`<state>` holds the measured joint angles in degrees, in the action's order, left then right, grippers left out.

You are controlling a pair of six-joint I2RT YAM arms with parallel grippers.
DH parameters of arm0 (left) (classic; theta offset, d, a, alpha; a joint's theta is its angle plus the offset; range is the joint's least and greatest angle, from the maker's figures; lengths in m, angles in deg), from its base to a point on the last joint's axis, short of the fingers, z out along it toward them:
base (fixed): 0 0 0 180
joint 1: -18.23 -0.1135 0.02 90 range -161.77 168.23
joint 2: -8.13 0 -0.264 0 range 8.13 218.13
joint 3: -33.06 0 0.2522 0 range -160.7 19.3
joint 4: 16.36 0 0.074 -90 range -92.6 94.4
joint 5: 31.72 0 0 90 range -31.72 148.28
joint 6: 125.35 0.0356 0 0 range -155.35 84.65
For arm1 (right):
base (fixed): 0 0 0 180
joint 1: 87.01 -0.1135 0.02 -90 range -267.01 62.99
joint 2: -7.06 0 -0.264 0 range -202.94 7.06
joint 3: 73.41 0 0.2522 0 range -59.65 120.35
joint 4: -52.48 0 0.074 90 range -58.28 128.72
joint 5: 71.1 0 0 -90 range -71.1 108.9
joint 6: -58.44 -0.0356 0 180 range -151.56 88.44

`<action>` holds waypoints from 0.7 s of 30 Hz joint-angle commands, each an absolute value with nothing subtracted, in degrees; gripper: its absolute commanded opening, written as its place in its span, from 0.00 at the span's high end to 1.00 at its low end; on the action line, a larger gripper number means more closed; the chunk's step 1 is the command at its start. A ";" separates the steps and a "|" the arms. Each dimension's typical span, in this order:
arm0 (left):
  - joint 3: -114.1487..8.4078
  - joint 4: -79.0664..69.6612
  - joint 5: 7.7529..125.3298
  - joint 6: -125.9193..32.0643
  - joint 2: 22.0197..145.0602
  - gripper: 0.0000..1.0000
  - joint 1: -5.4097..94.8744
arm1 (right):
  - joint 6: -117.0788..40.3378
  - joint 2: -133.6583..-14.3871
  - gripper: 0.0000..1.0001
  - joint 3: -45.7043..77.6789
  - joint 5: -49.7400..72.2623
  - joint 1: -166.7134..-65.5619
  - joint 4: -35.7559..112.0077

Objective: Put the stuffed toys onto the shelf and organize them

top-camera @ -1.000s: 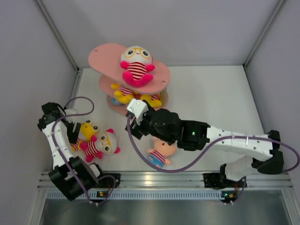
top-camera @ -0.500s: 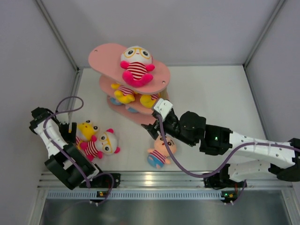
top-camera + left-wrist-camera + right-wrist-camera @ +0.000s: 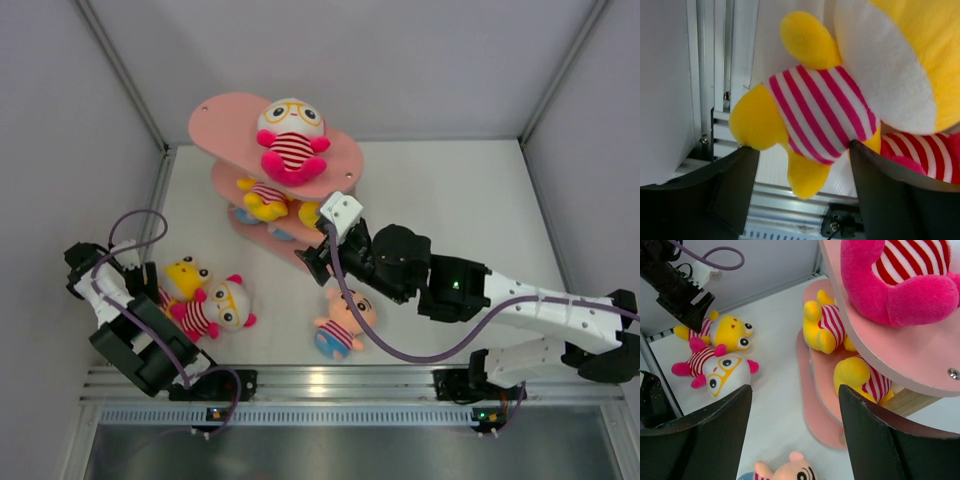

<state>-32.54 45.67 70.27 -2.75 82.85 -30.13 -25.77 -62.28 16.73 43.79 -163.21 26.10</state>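
Observation:
The pink shelf stands at the back left. A pink-limbed toy with yellow glasses sits on its top tier, and two yellow toys lie on the middle tier. On the table lie a yellow toy, a pink-limbed glasses toy and a peach-faced toy. My left gripper is open, its fingers straddling the yellow toy's striped body. My right gripper is open and empty beside the shelf's lower tiers, above the peach-faced toy.
Grey walls close in the table at left, back and right. A metal rail runs along the near edge, close behind the left gripper. The right arm's body stretches across the table's middle.
My right arm has moved a little, its gripper still by the shelf's lower tiers. My left arm has lowered its gripper onto the yellow toy.

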 commanded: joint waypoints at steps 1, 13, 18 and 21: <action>-29.67 38.54 72.78 -3.97 85.03 0.28 -30.55 | -28.92 -63.60 0.30 20.77 46.67 -162.77 23.44; -28.25 37.83 79.54 -7.74 76.17 1.00 -30.55 | -26.64 -61.24 0.31 20.69 56.77 -162.86 24.83; -33.16 37.92 83.59 -13.28 68.79 1.00 -29.94 | -25.32 -58.78 0.30 19.63 59.67 -162.77 25.53; -35.98 38.00 82.36 -16.79 66.67 1.00 -25.20 | -25.14 -58.16 0.30 18.84 61.61 -162.77 27.02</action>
<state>-31.77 39.77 79.23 -11.93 68.78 -28.07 -26.02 -59.90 19.44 57.62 -163.21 23.15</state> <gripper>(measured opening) 0.038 0.697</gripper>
